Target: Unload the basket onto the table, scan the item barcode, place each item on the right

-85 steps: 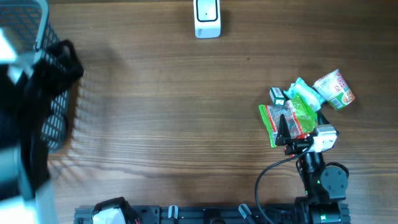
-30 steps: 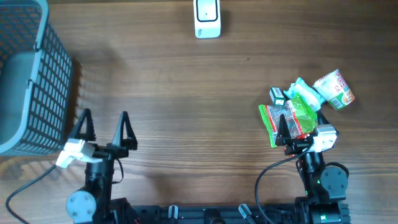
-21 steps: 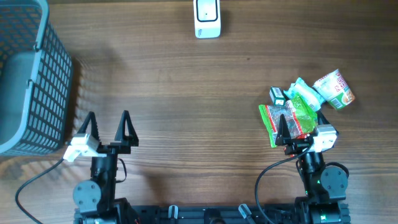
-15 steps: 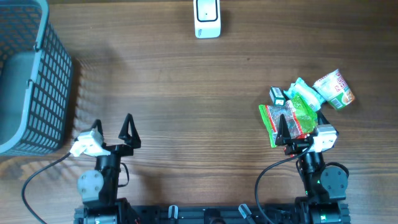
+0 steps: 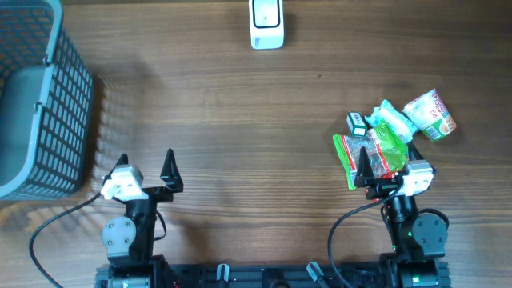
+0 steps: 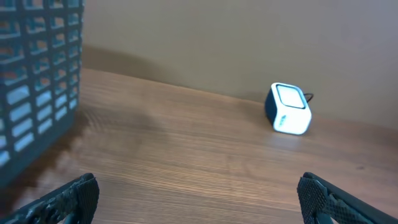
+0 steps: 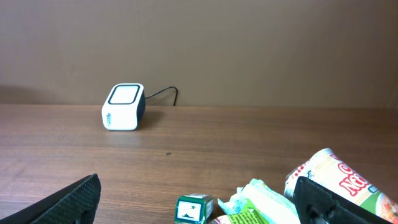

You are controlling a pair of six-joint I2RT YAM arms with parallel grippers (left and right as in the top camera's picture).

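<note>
Task looks finished, left arm back from the basket. Left gripper (image 5: 146,162) & right gripper (image 5: 384,164) are both spread wide, empty. Item pile (image 5: 382,132) lies by the right gripper's tips, well apart from the scanner (image 5: 266,22).

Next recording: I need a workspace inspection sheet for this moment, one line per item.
Surface: wooden table.
Job's things: white scanner at the far edge; noodle cup, green packet and small green box piled at the right.
Clutter: nothing seen.
Pincers: left pincer open over bare wood, holding nothing; right pincer open above the pile's near edge, contact cannot be told.
Cables: black cable by the left arm; second cable by the right arm; scanner lead.
Surroundings: mesh basket at the left edge; plain wall behind.
</note>
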